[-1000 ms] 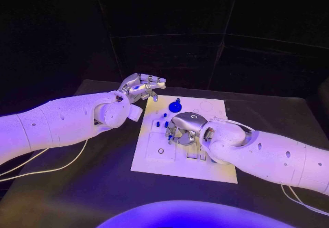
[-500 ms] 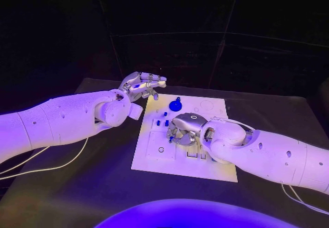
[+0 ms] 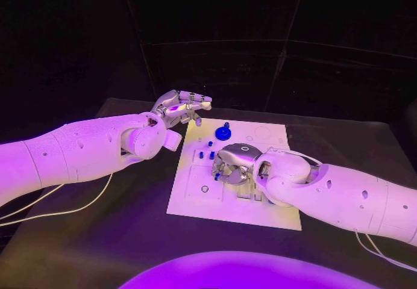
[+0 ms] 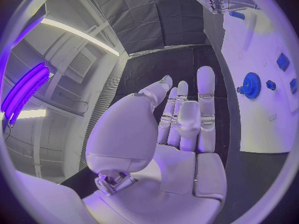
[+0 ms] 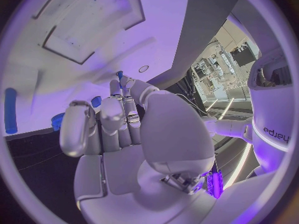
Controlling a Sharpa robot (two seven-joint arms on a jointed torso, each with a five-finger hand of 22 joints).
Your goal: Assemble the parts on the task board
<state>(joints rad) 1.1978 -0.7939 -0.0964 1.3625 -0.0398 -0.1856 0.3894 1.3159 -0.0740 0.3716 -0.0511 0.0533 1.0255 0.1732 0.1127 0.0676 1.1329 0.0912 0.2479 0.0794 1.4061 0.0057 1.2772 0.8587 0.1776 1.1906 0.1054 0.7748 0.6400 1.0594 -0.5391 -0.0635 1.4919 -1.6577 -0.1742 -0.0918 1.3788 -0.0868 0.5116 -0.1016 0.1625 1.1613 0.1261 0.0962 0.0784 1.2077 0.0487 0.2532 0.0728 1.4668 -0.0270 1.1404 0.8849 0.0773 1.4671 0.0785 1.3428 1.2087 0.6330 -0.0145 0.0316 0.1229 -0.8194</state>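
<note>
A white rectangular task board [image 3: 196, 201] is laid flat in the middle of a black bench [image 3: 104, 247], its long axis running away from the robot. Shallow recesses and a small ring outline are cut into its surface. Several small blue parts are seen on the board's far half: a round blue gear [image 3: 223, 133] with a small blue part right beside it on its far side is placed near the far edge, and a few short blue pegs [image 3: 202, 155] are stood upright just nearer than the gear. In the left wrist view the gear [image 4: 251, 85] is seen flat on the board [image 4: 261, 129], with small blue blocks [image 4: 283, 61] close beside it.

The right hand [image 3: 233, 165] is lowered over the middle of the board, nearer than the pegs, with its fingers curled downward toward the surface. A small blue piece [image 3: 216, 176] is seen at its fingertips; whether it is pinched or only touched cannot be told. In the right wrist view the right hand [image 5: 115, 129] is shown with fingers bent, a blue tip [image 5: 119, 75] showing just past them, and an elongated blue part [image 5: 10, 110] lies on the board off to one side.

The left hand [image 3: 181, 108] is held above the bench just beyond the board's far left corner. Its fingers are loosely bent and apart, and nothing is held in them, as the left wrist view of the hand [image 4: 181, 129] confirms.
</note>
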